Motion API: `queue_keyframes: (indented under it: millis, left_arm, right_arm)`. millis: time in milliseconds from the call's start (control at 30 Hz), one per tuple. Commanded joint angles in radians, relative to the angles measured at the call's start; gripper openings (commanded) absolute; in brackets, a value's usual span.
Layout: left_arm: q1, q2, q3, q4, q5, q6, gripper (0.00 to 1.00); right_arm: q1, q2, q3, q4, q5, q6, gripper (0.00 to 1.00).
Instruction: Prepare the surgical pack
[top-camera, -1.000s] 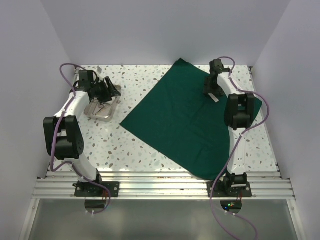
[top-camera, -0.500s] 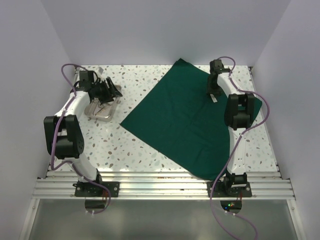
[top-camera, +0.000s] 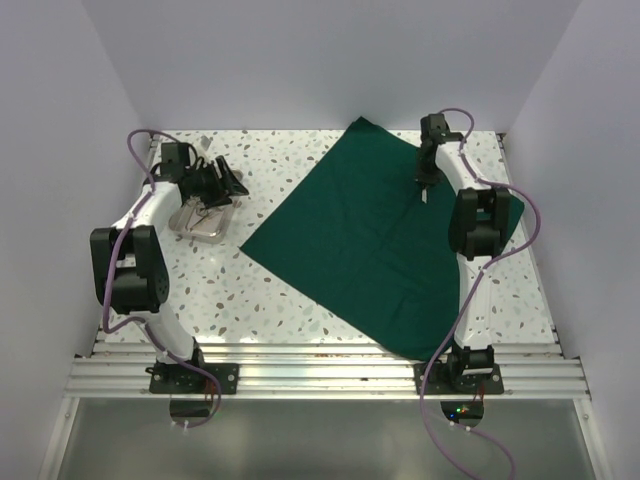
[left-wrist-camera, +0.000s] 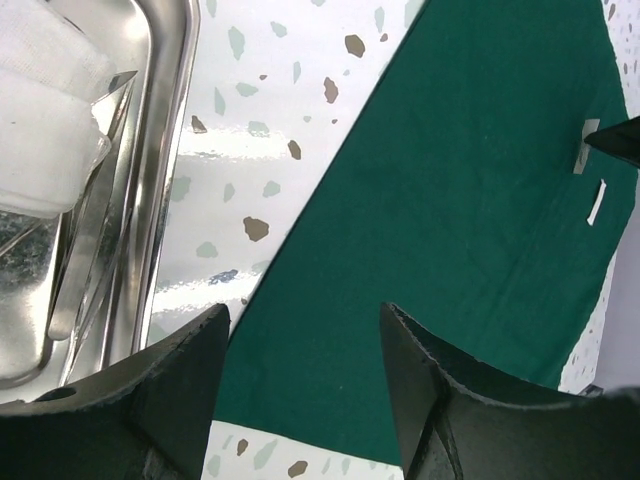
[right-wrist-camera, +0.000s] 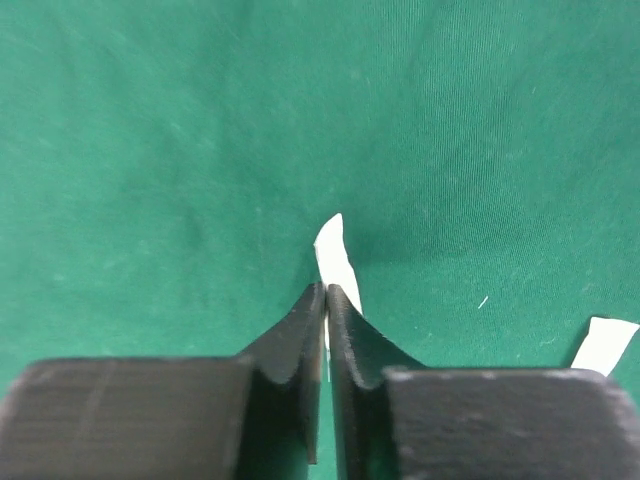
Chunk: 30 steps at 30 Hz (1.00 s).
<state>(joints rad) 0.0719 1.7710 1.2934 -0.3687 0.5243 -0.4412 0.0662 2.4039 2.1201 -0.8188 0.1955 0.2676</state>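
Drape lies flat, cornerwise, on counter's right half; R gripper, jaws down at its far-right part, white slip at tip; L gripper over tray far left.

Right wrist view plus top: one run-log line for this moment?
drape: spread flat | right jaws: shut on white strip over drape | left jaws: open, beside tray

bright even light, with glare on the glossy table.
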Motion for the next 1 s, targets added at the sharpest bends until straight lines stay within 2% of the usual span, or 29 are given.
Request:
queue_keyframes:
  millis: [0,133,300,333,567,600,733,900,967]
  left_arm:
    - [-0.006,-0.004,0.004,0.039,0.037,0.018,0.66]
    - [-0.012,-0.005,-0.002,0.047,0.048,0.019,0.66]
    - [-0.066,-0.012,-0.003,0.097,0.100,0.025,0.70]
    - [-0.108,-0.012,-0.008,0.111,0.115,0.018,0.70]
    - [-0.211,-0.021,-0.049,0.276,0.244,-0.040,0.76]
    - [-0.222,-0.022,-0.049,0.280,0.246,-0.040,0.78]
    - [-0.271,-0.022,-0.022,0.264,0.221,-0.018,0.81]
    - [-0.345,-0.004,0.040,0.179,0.103,0.024,0.82]
    - [-0.356,0.011,0.066,0.149,0.075,0.036,0.82]
  right_arm:
    - [0.000,0.006,0.063,-0.023,-0.001,0.021,0.08]
    - [0.000,-0.002,0.061,-0.022,-0.002,0.018,0.01]
    - [0.001,-0.038,0.045,-0.023,-0.086,0.068,0.00]
    - [0.001,-0.064,0.038,-0.017,-0.099,0.096,0.00]
    - [0.009,-0.224,-0.105,0.056,-0.339,0.249,0.00]
    - [0.012,-0.242,-0.129,0.085,-0.410,0.287,0.00]
    - [0.076,-0.318,-0.201,0.107,-0.496,0.347,0.00]
    - [0.199,-0.364,-0.216,0.078,-0.493,0.424,0.00]
    - [0.216,-0.376,-0.226,0.073,-0.417,0.435,0.00]
